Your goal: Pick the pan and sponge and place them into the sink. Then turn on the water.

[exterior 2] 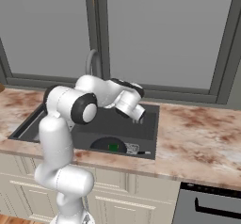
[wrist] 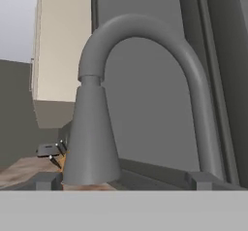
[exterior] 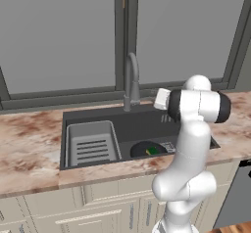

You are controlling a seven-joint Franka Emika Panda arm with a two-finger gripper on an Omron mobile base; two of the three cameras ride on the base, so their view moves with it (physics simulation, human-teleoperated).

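Black and round, the pan (exterior: 147, 149) lies low in the sink (exterior: 142, 124), below the gripper (exterior 2: 139, 119), near the front wall; the sponge (exterior: 151, 151) sits on the pan with its green top up; a small pale thing I cannot make out lies just beside the pan, near the drain; the grey ribbed rack (exterior: 91, 144) fills the far end of the sink, well apart from the fingers; the gripper hangs over the sink with nothing in it, and I cannot tell how far apart its fingers are; the tall grey faucet (wrist: 145, 89) stands right in front of the fingers, its spout pointing down; the counter (exterior 2: 202, 133) is brown and pink stone.
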